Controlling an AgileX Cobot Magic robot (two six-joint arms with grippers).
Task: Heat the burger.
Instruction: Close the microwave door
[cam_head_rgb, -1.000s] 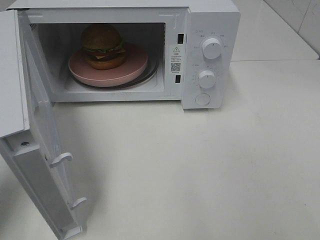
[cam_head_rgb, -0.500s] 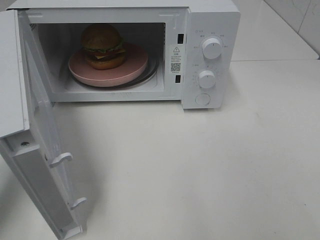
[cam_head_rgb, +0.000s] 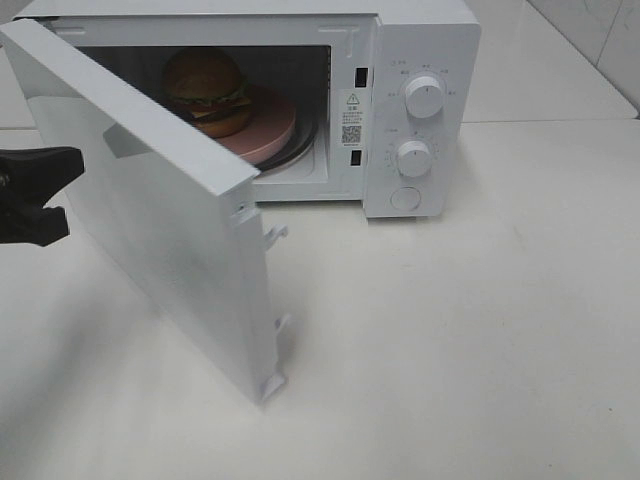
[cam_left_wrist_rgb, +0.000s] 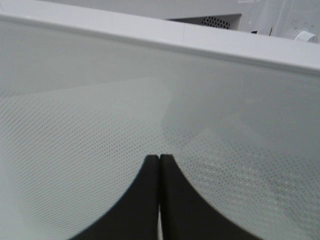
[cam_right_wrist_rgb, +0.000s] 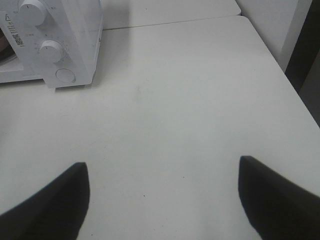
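The burger (cam_head_rgb: 205, 85), with its golden bun, lettuce and cheese, sits on a pink plate (cam_head_rgb: 268, 135) inside the white microwave (cam_head_rgb: 420, 40). The microwave door (cam_head_rgb: 160, 210) stands about half swung and hides part of the plate. At the left edge of the high view my left gripper (cam_head_rgb: 72, 165) is shut, its tips at the door's outer face. In the left wrist view the shut gripper (cam_left_wrist_rgb: 159, 157) points at the door's dotted glass (cam_left_wrist_rgb: 75, 125). My right gripper (cam_right_wrist_rgb: 162, 164) stands open over bare table, holding nothing; the high view does not show it.
The microwave's control panel carries two knobs (cam_head_rgb: 424, 97) (cam_head_rgb: 412, 158) and a round button (cam_head_rgb: 404, 198); the right wrist view shows the lower knob (cam_right_wrist_rgb: 51, 50) too. White table (cam_head_rgb: 450, 330) stretches in front and to the right. A tiled wall corner (cam_head_rgb: 600, 40) is at the back right.
The door has swung from wide open to about half shut. My left gripper has come into the high view at the left edge, at the door's outer face.
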